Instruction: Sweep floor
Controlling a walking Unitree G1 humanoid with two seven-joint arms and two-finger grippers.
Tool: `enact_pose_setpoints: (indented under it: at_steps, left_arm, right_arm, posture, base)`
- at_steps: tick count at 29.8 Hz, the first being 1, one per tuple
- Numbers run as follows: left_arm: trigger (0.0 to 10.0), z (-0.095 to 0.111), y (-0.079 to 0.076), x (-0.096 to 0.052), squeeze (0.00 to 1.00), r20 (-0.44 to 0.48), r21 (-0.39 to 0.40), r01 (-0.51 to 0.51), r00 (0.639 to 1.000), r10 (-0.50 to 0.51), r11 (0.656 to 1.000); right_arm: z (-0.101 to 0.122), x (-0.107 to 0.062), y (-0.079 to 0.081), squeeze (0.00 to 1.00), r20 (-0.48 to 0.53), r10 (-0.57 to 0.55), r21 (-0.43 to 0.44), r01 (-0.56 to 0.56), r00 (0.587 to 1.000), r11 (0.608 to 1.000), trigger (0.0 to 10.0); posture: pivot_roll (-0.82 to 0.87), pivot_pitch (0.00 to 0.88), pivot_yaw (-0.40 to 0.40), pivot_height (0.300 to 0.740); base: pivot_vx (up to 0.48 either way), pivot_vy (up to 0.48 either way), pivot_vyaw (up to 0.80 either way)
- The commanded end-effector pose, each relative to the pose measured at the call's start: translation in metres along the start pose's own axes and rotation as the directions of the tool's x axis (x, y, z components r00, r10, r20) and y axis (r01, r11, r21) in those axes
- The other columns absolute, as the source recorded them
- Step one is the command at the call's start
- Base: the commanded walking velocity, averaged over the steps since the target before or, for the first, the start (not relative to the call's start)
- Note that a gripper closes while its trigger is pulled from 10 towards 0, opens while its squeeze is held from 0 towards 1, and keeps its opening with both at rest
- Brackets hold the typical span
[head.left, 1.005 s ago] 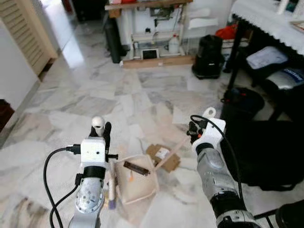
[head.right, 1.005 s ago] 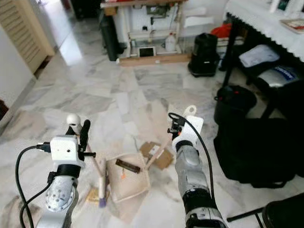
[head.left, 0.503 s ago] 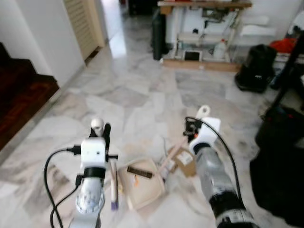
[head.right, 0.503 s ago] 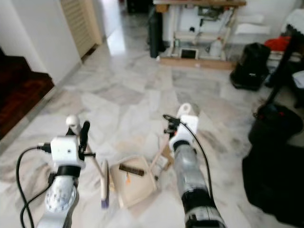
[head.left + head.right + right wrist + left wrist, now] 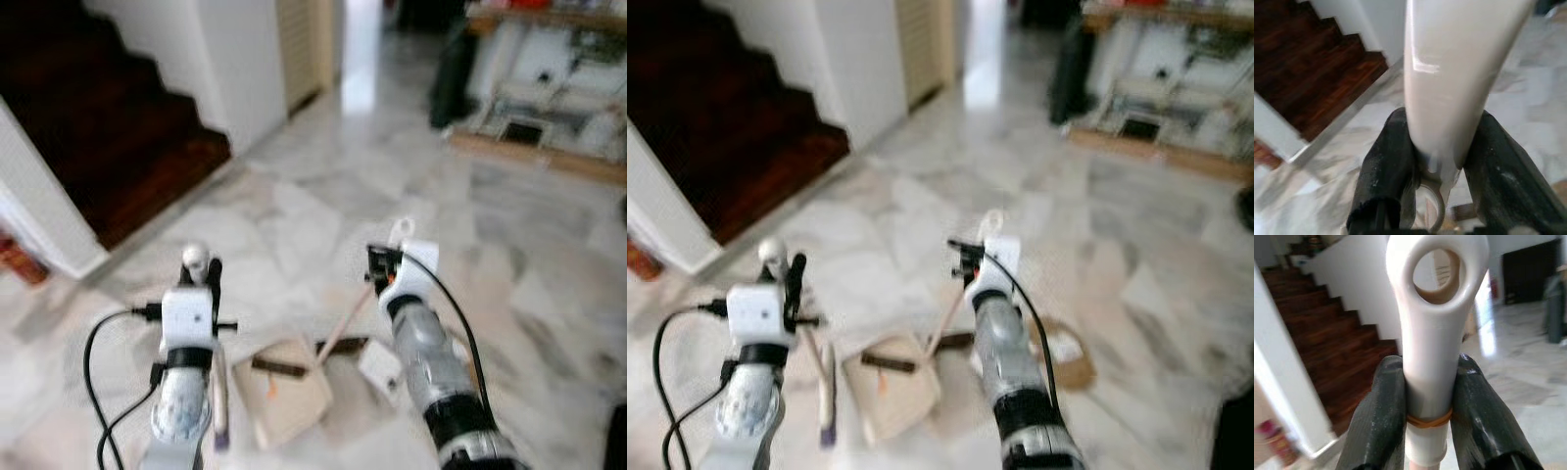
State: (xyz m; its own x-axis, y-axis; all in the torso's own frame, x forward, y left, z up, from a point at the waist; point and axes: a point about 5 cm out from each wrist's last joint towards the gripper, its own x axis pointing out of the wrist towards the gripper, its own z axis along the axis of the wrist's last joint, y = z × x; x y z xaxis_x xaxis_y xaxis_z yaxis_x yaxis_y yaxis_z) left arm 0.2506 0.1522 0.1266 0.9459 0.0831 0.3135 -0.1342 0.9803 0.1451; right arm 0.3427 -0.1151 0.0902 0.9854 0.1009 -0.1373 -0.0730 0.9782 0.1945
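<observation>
Blur across the head views, so I read this as mid-turn. My landmark is the dustpan (image 5: 284, 387), lying flat on the marble floor (image 5: 294, 211) between my two arms.

My left gripper (image 5: 1425, 396) is clamped on the white broom handle (image 5: 1432, 333), black fingers (image 5: 1378, 416) pressed to either side just below the hanging eyelet, a rubber band ringing the handle between them. The broom (image 5: 217, 392) drops from there to the floor just beside the dustpan, on the staircase (image 5: 118, 127) side.

My right gripper (image 5: 1442, 156) is closed around the dustpan handle (image 5: 345, 323), which slants up from the pan's far edge to the wrist. Cardboard scraps (image 5: 1058, 352) lie just beyond the dustpan, on the side away from the stairs.

Handling, as I judge it: both tools are light, rigid plastic, smooth enough to twist in a two-finger pinch. Holding the broom so near its top gives reach but poor leverage. A lower grip would steady the bristles.

Both arms are raised forward with forearms roughly parallel, wrists up and the tools trailing beneath them.
</observation>
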Motion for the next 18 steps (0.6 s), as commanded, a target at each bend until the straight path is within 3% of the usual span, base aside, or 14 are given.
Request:
enact_pose_setpoints:
  at_steps: [1, 9, 14, 18]
  left_arm:
    - [10.0, 0.0076, -0.0004, 0.0023, 0.0, 0.036, 0.015, 0.002, 0.999, -0.002, 1.0]
    - [10.0, 0.006, 0.0006, 0.002, 0.0, 0.023, 0.014, 0.0, 1.0, 0.0, 1.0]
    - [10.0, 0.0048, 0.0003, 0.0015, 0.0, 0.012, 0.004, -0.003, 1.0, 0.002, 1.0]
    - [10.0, 0.0038, -0.0002, 0.0013, 0.0, 0.006, 0.006, -0.002, 1.0, 0.002, 1.0]
  right_arm:
    - [0.0095, 0.002, 0.003, 0.0, 0.039, 0.008, 0.014, -0.009, 0.999, 1.0, 10.0]
    - [0.0083, 0.0027, 0.0045, 0.0, 0.03, 0.008, 0.018, -0.009, 1.0, 1.0, 10.0]
    - [0.0093, 0.0037, 0.0081, 0.0, 0.034, 0.028, 0.033, -0.029, 0.999, 0.999, 10.0]
    - [0.0099, 0.0044, 0.0097, 0.0, 0.034, 0.033, 0.036, -0.034, 0.999, 0.999, 10.0]
  posture:
    - [-0.2, 0.0, 0.076, 0.74]
    - [-0.19, 0.0, 0.076, 0.74]
    - [-0.19, 0.0, 0.075, 0.74]
    - [-0.19, 0.0, 0.075, 0.74]
  base:
    - [0.0, 0.0, 0.8]
    - [0.0, 0.0, 0.8]
    - [0.0, 0.0, 0.0]
    - [0.0, 0.342, 0.0]
